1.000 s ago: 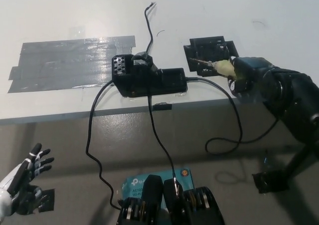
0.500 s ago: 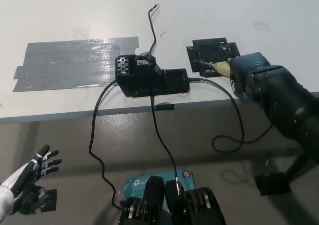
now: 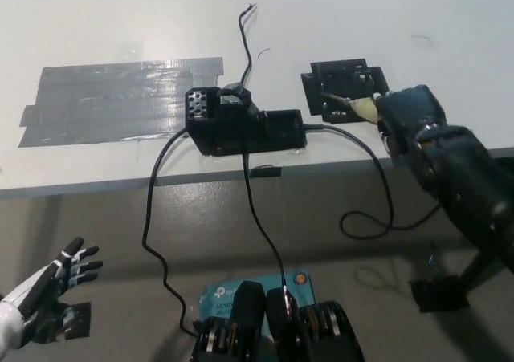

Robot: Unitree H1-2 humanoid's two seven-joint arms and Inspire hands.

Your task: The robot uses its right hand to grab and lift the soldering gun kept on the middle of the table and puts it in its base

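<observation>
The soldering gun (image 3: 359,107) is gripped in the black right hand (image 3: 409,121), only its pale handle end and thin metal tip showing past the closed fingers. The tip points left and lies over the near part of the base (image 3: 344,84), a flat black square plate on the right of the white surface (image 3: 337,17); whether the tip touches the plate is hard to judge from this steep view. A black cable (image 3: 377,193) runs from the right end of the black control box (image 3: 245,126), drops over the near edge of the surface and loops below the hand.

The control box sits near the middle of the surface, just left of the base, with further black leads hanging down from its near side. A wide patch of grey tape (image 3: 112,101) lies flat at the left of the box.

The white left hand (image 3: 40,294) rests low at the near left, well apart from the surface, its fingers spread and holding nothing.
</observation>
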